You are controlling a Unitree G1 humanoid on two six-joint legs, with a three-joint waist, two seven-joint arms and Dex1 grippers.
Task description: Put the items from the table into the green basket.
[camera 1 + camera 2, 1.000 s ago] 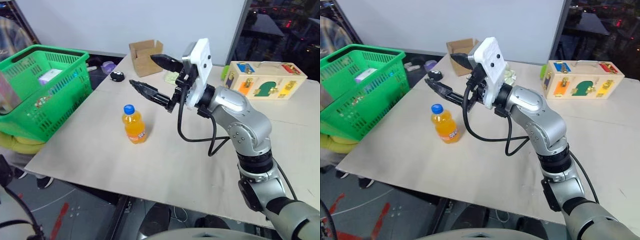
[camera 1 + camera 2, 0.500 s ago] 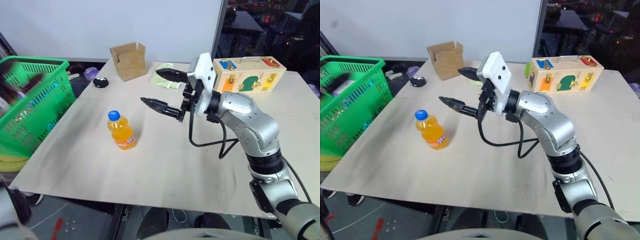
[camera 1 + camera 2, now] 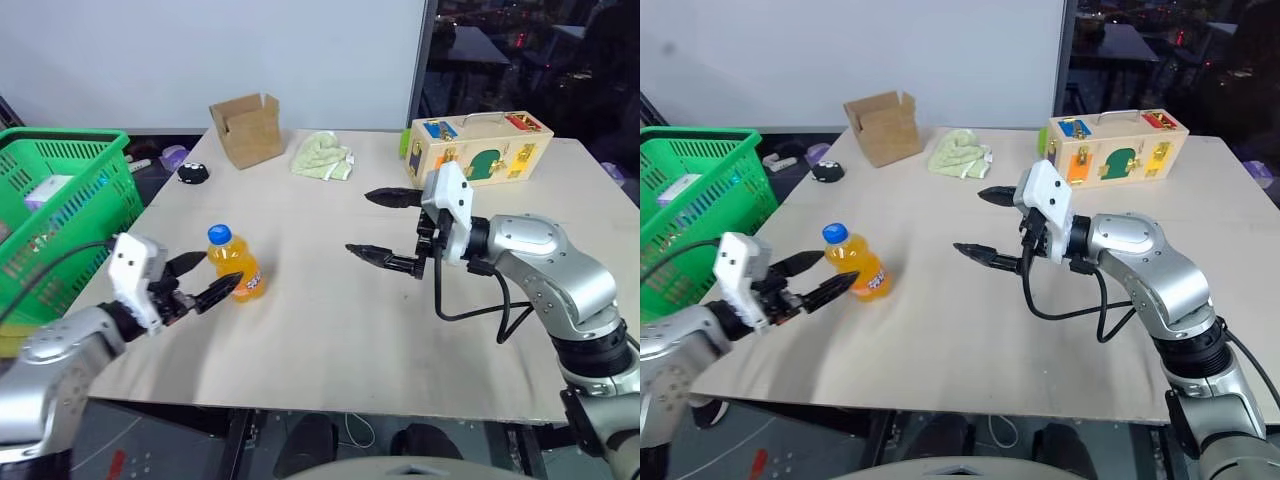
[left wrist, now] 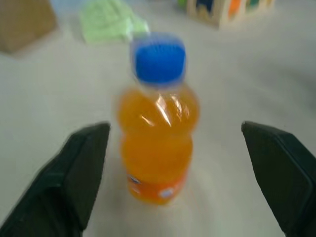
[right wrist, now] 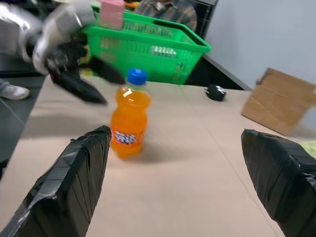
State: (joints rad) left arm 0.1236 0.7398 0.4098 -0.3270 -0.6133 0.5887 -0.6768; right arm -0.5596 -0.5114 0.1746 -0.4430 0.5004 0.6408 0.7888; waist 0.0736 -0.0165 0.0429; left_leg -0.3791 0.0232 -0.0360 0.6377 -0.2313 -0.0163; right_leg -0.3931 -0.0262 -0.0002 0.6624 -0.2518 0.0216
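Observation:
The orange-drink bottle (image 3: 235, 275) with a blue cap stands upright on the beige table (image 3: 330, 330), near its left side. My left gripper (image 3: 222, 270) is open right at the bottle. In the left wrist view the bottle (image 4: 158, 123) stands between and just beyond the spread fingers, untouched. My right gripper (image 3: 358, 222) hangs open and empty over the middle of the table, pointing left, well to the right of the bottle. The green basket (image 3: 60, 200) stands off the table's left edge. A pink carton (image 5: 112, 14) stands inside it.
Along the table's far side are an open cardboard box (image 3: 245, 128), a crumpled green cloth (image 3: 322, 157), a small black object (image 3: 192, 173) and a wooden latch box (image 3: 478, 145). A person (image 5: 165, 10) is behind the basket.
The camera has swung right. My left arm has come into view with its open gripper at the bottle. My right gripper has dropped and drawn away to the right of the bottle.

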